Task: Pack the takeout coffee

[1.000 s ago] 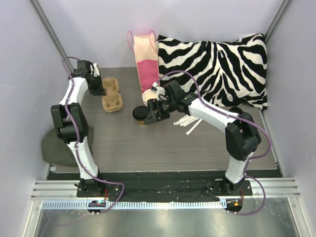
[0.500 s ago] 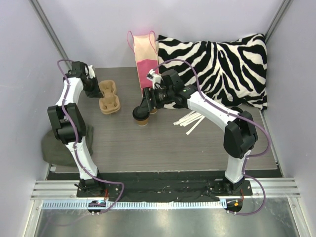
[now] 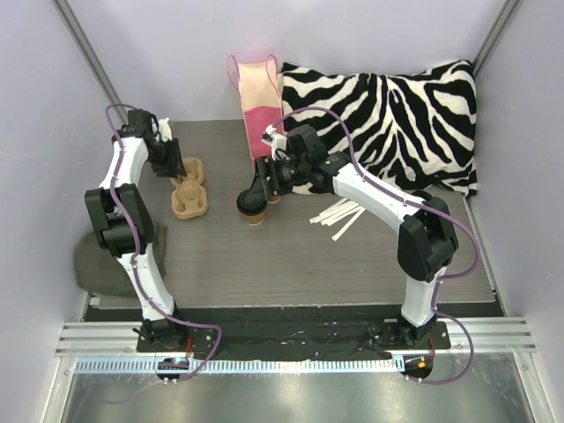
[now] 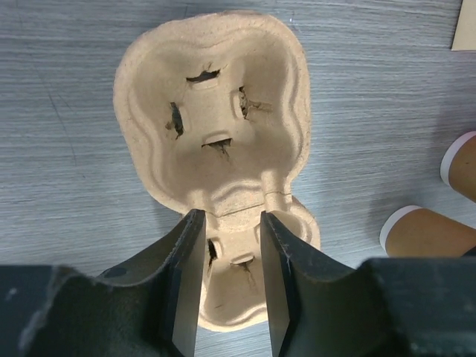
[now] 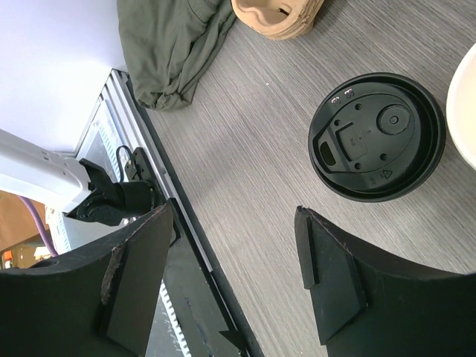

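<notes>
A kraft-brown cup (image 3: 253, 211) with a round black lid (image 3: 249, 202) stands mid-table; the lid also shows in the right wrist view (image 5: 377, 136). A cream-white cup's rim (image 5: 467, 111) shows just beside it. My right gripper (image 3: 263, 186) is open and empty, hovering over these cups (image 5: 234, 216). The tan pulp cup carrier (image 3: 190, 192) lies at the left. My left gripper (image 3: 173, 167) is partly closed over its far well, fingers not touching it. Two cup bases (image 4: 431, 232) show at the right of the left wrist view.
A pink and cream paper bag (image 3: 259, 104) stands at the back. A zebra pillow (image 3: 388, 119) fills the back right. White stir sticks (image 3: 338, 216) lie right of the cups. An olive cloth (image 3: 91, 263) hangs off the left table edge.
The left gripper has pulled the carrier nearer and turned it. The right gripper lifted off the lidded cup towards the bag, then stayed.
</notes>
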